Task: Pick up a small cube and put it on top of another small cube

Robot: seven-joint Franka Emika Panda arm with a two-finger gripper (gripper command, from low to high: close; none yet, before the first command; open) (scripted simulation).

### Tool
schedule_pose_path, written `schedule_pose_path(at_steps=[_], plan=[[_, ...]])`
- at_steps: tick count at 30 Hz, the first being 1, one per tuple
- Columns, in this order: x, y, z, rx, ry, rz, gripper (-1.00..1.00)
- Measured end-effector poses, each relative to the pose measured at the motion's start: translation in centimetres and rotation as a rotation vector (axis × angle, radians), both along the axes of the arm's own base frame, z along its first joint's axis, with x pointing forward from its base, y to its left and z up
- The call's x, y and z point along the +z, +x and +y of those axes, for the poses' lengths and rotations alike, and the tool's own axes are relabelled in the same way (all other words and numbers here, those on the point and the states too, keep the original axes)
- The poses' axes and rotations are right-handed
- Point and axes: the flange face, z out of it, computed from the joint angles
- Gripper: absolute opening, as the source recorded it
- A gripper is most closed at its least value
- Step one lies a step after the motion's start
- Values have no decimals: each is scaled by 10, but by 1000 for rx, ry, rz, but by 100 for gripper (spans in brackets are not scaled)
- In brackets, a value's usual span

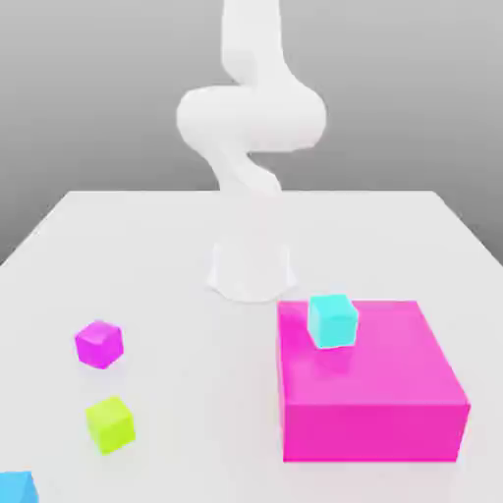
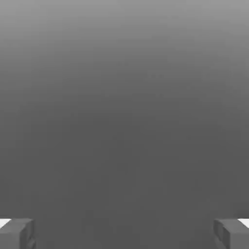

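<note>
At lower left of the exterior view, magenta cube (image 1: 99, 344) sits untouched on the table (image 1: 177, 295); gripper (image 2: 124, 233) jaws wide, empty, so pick and stack both remain.

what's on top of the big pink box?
One small cyan cube sits on the big pink box, near its back corner on the exterior view's left. Whatever lies beneath the box is hidden.
</note>
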Motion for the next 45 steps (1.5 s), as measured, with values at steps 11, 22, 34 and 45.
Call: schedule_pose_path(at_steps=[11, 22, 34, 45], plan=[[-228, 17, -144, -741, 344, 254, 0], [-428, -107, -218, -1534, 634, 427, 0], [-531, -149, -218, -1737, 694, 462, -100], [-495, -148, -219, -1736, 696, 459, -100]])
